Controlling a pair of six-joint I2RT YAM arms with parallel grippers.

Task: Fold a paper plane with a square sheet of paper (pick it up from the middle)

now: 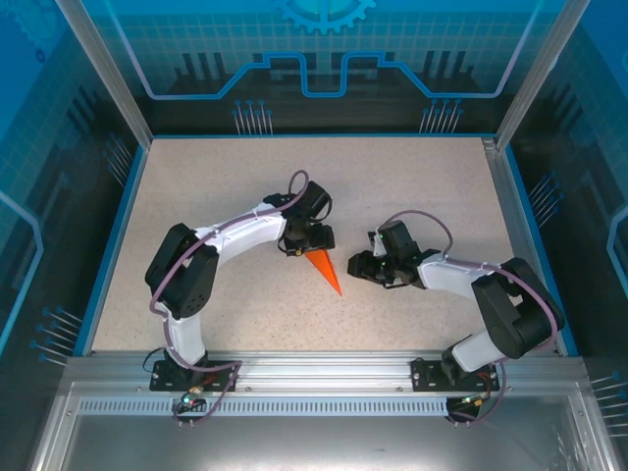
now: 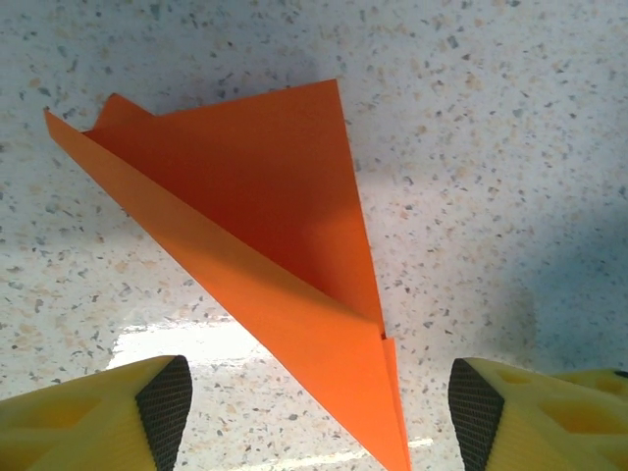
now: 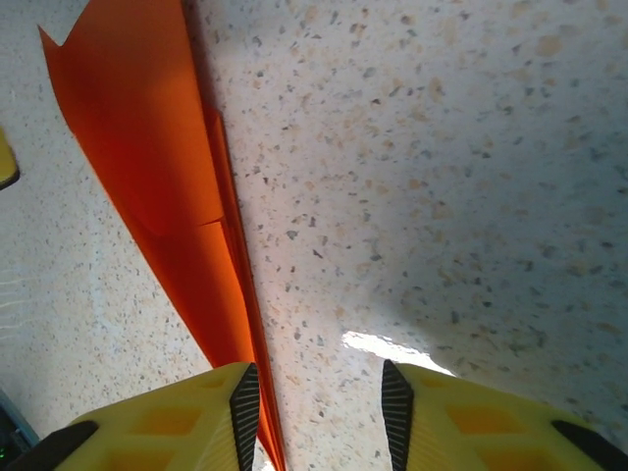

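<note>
The paper plane (image 1: 324,271) is a narrow orange dart lying flat on the speckled table, tip pointing toward the near edge. My left gripper (image 1: 304,238) hovers over its wide back end. In the left wrist view the folded paper plane (image 2: 265,216) runs down between the spread fingers (image 2: 162,407), and my left gripper (image 2: 319,412) is open, touching nothing. My right gripper (image 1: 365,265) stands just right of the dart. From the right wrist, the paper plane (image 3: 157,167) runs along the inside of the left pad (image 3: 243,412); my right gripper (image 3: 321,412) is open over bare table.
The speckled table (image 1: 432,196) is bounded by a blue rim (image 1: 118,226) and clear panels on three sides. An aluminium rail (image 1: 314,363) carrying both arm bases runs along the near edge. Bare tabletop stretches behind and beside the arms.
</note>
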